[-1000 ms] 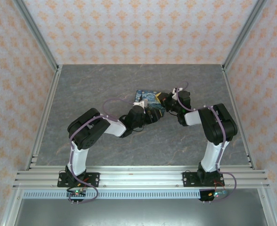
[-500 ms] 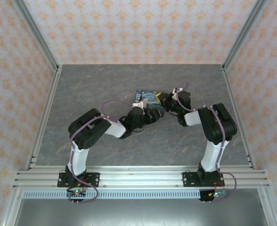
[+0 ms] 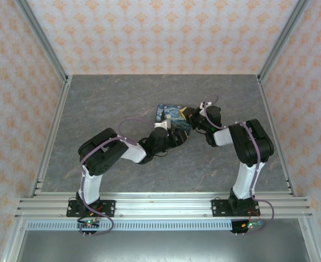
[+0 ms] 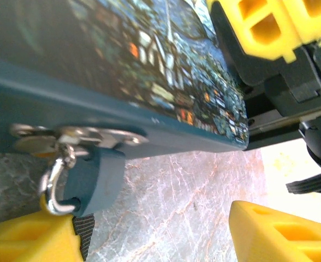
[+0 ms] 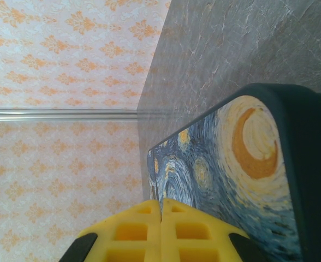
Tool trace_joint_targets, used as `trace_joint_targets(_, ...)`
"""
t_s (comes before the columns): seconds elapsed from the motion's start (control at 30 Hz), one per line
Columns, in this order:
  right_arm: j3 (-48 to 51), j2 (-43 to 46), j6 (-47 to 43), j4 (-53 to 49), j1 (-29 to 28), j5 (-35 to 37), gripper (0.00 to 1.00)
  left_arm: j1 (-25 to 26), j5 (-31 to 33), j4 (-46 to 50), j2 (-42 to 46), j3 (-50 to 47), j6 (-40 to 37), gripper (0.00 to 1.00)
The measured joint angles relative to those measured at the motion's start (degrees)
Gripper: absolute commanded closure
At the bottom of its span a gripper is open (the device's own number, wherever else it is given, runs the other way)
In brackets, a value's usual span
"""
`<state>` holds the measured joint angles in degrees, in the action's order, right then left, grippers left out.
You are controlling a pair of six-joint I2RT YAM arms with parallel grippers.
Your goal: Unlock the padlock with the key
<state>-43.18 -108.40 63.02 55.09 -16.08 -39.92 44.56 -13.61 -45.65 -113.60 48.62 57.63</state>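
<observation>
Shifting left claw, jaws apart | padlock beside it | tin unmoved

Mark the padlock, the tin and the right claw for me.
padlock (image 4: 97, 177), left wrist view, on its teal body.
tin (image 5: 231, 158), right wrist view, on its painted lid.
right claw (image 5: 161, 215), right wrist view, on the seam between its shut fingertips.

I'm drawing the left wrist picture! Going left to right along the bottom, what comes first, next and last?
A yellow fingertip → teal padlock → bare grey table → the other yellow fingertip.
</observation>
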Motion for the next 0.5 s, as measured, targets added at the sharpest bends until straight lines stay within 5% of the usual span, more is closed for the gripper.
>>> trace_joint_targets(0.5,0.4,-0.1,0.0,0.9,0.0,0.0,1.0,0.1,4.1,1.3,0.0,0.4,0.0,0.34)
